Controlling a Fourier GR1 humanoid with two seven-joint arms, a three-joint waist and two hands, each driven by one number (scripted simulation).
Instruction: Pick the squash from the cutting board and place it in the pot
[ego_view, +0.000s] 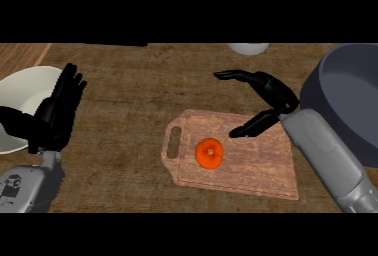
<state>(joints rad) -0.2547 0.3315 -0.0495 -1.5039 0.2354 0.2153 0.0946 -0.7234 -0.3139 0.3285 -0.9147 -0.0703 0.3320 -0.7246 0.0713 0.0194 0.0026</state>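
An orange round squash (210, 153) lies on the wooden cutting board (251, 175), left of the board's middle, near the handle slot. My right hand (271, 98) hovers over the board's far right corner, open, with its fingers spread toward the left and its thumb pointing down at the board. It does not touch the squash. The dark grey pot (347, 95) stands at the right edge, just beyond that hand. My left hand (55, 112) rests open at the left, fingers up.
A white bowl (22, 95) sits at the left edge, partly behind my left hand. A small white object (248, 48) shows at the far edge of the counter. Brown countertop lies between the bowl and the board.
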